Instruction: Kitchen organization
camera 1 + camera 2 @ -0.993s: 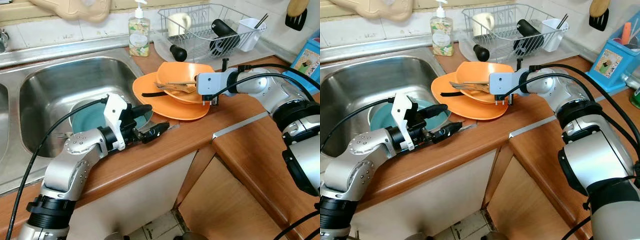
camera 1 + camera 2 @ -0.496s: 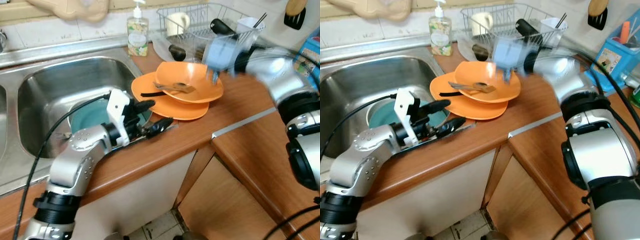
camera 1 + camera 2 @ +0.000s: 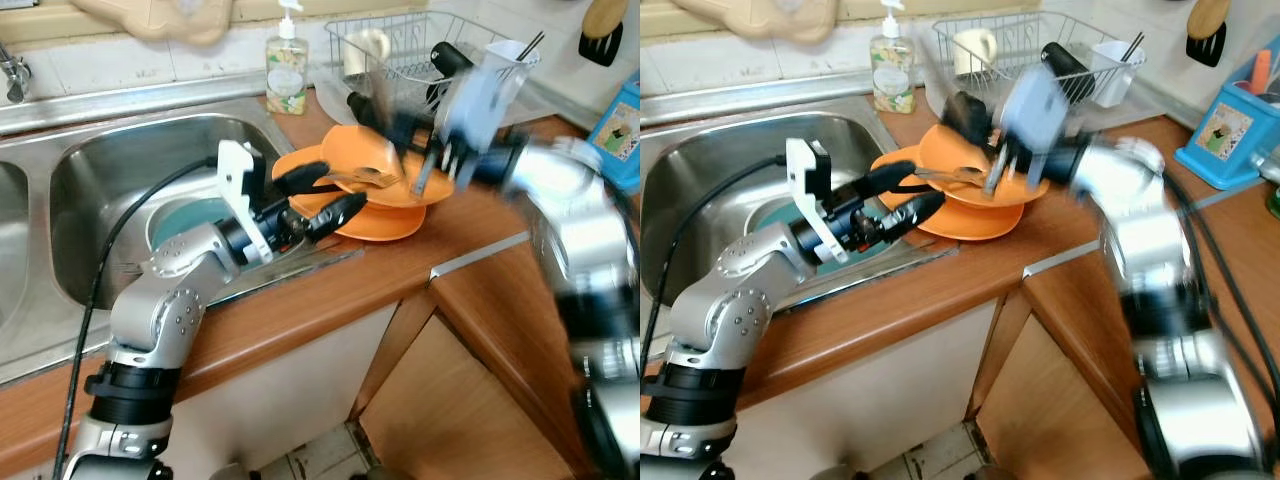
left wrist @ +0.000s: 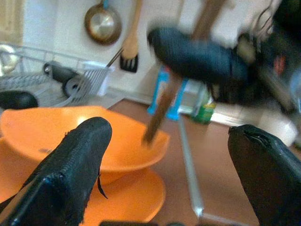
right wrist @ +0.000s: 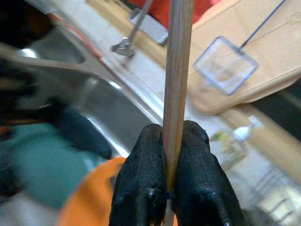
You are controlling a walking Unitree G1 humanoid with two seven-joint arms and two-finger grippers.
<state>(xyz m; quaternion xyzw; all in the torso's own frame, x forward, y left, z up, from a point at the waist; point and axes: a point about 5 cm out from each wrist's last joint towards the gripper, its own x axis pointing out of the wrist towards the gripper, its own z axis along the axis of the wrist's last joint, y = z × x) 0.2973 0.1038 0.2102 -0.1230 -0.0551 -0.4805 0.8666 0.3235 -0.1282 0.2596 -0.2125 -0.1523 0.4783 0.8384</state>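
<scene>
An orange bowl [image 3: 385, 165] sits on an orange plate [image 3: 380, 222] on the wooden counter beside the sink. My right gripper [image 5: 175, 129] is shut on the thin handle of a wooden utensil [image 5: 178, 70] and hovers, blurred by motion, over the bowl's far side. In the left wrist view the wooden utensil [image 4: 162, 110] slants down with its tip at the bowl. My left gripper [image 3: 330, 195] is open in the air above the counter, in front of the plates. A teal plate [image 3: 190, 215] lies in the sink.
A wire dish rack [image 3: 400, 50] with a mug and black items stands behind the plates, with a soap bottle [image 3: 286, 75] to its left. The steel sink [image 3: 120, 150] is on the left. A blue holder [image 3: 620, 125] stands at the far right.
My right gripper has risen from the bowl and swung back over it with the wooden utensil. My left gripper has risen a little.
</scene>
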